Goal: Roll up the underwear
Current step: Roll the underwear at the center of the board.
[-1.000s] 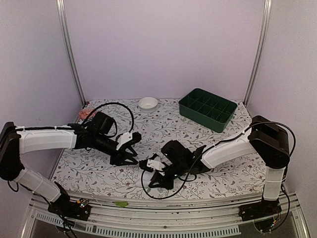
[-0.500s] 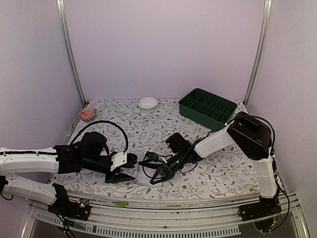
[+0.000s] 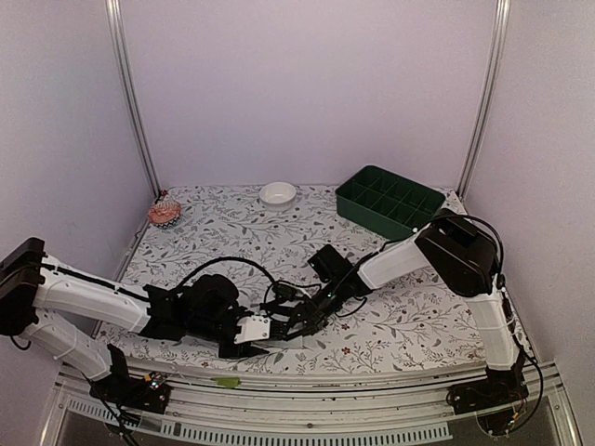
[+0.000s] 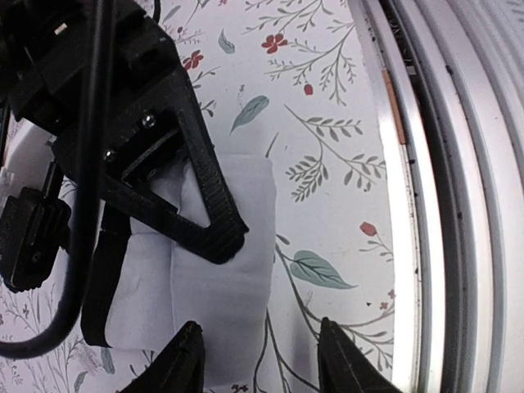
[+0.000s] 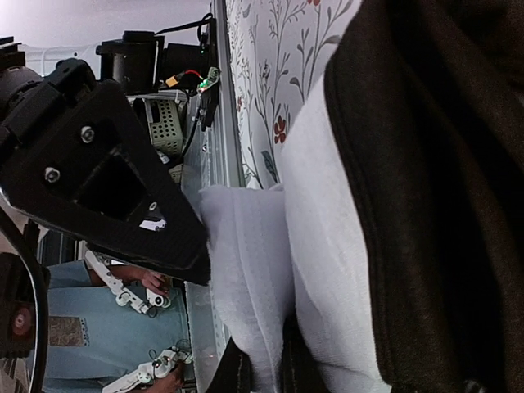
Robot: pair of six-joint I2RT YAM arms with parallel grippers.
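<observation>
Straddling fabric's free edge with left gripper, jaws apart, holding nothing. Finding white soft fabric briefs lying folded flat beside silver metal front rail, long axis seemingly running along it. Treating as light, limp, slip-prone: grabbing all layers at an edge. Pinching one fold with right gripper, jaws clamped.

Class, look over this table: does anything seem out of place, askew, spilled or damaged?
Nothing is spilled or broken. Only the underwear stands out. It lies folded close to the front rail, well away from the green tray and the bowl at the back.
</observation>
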